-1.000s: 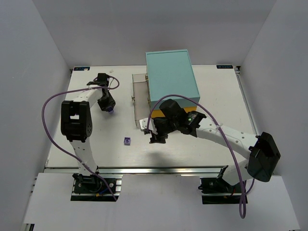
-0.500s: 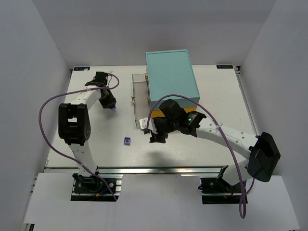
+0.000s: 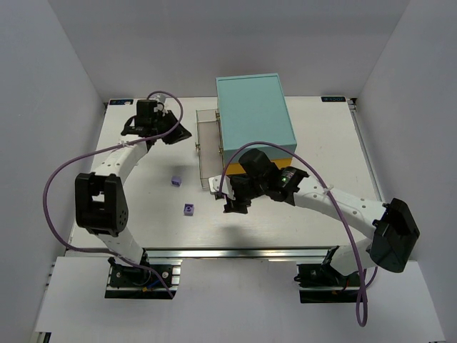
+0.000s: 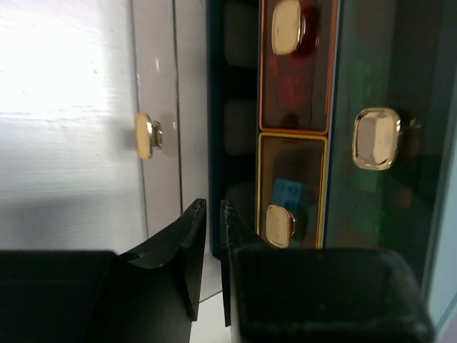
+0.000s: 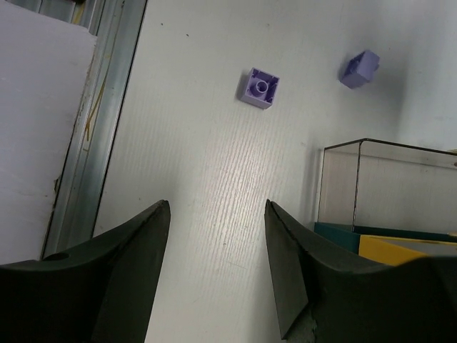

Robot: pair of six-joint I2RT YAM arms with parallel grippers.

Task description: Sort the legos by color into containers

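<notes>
Seems to be at the pick-up step for purple, judging by the layout: can count a nearer purple lego [image 3: 188,209] and a farther purple lego [image 3: 176,181], both loose on the surface [image 3: 153,221], left of the pulled-out clear drawer [image 3: 206,146] of the teal cabinet [image 3: 253,107] and outside it. Calls next, probably, for lowering over one brick, squaring up to its flat sides (tiny beside the fingers, so little room for error), closing, then carrying across to the open drawer. As for the right tool [image 5: 216,214]: spread wide, gripping nothing, touching nothing, hanging above bare surface by the drawer's near corner with both bricks ahead. As for the left tool [image 4: 213,214]: nearly pressed together, only a thin slit left and nothing in it, facing the cabinet's drawer fronts, where can make out a blue piece [image 4: 287,193] behind one clear front. Cannot tell whether the open drawer holds anything.
</notes>
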